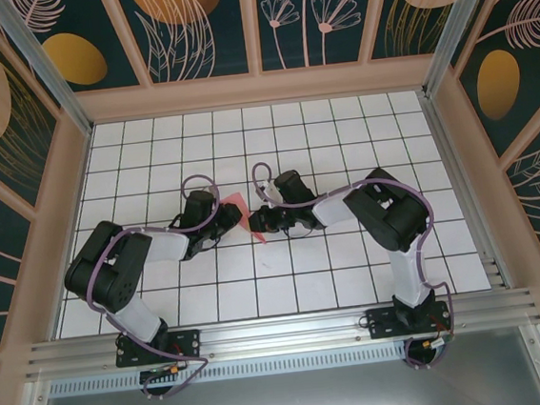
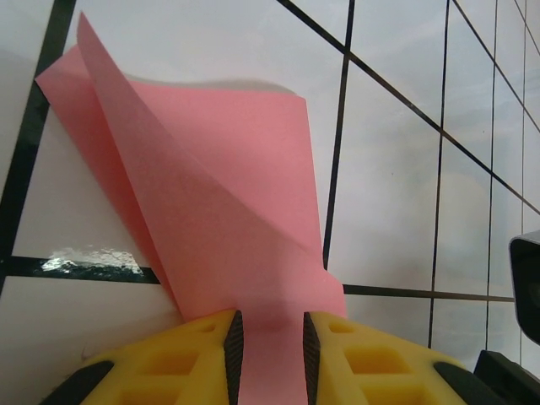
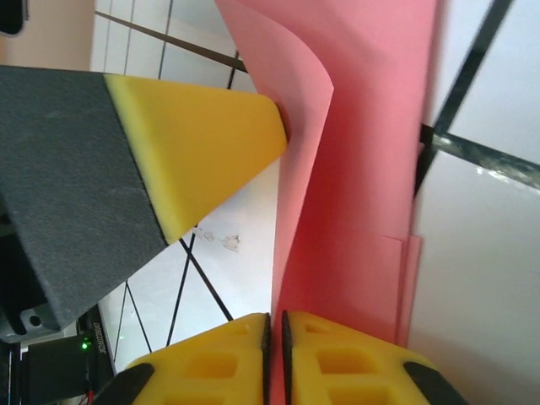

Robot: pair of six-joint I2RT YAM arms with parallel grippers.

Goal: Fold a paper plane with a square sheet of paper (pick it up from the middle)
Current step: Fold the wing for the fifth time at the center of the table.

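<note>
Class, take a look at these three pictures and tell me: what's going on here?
Two robot arms are folding a sheet of pink paper over the white gridded table. The left gripper pinches one end of it and the right gripper is closed on another edge, so the paper stretches between them. It is partly folded, with a diagonal crease and a curled flap, and is not yet a plane.

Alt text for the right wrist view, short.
The right gripper, its yellow fingers nearly closed, pinches the folded pink paper at the bottom of the frame. The left gripper's fingertip meets the paper's curled flap from the left, over a white gridded table.
</note>
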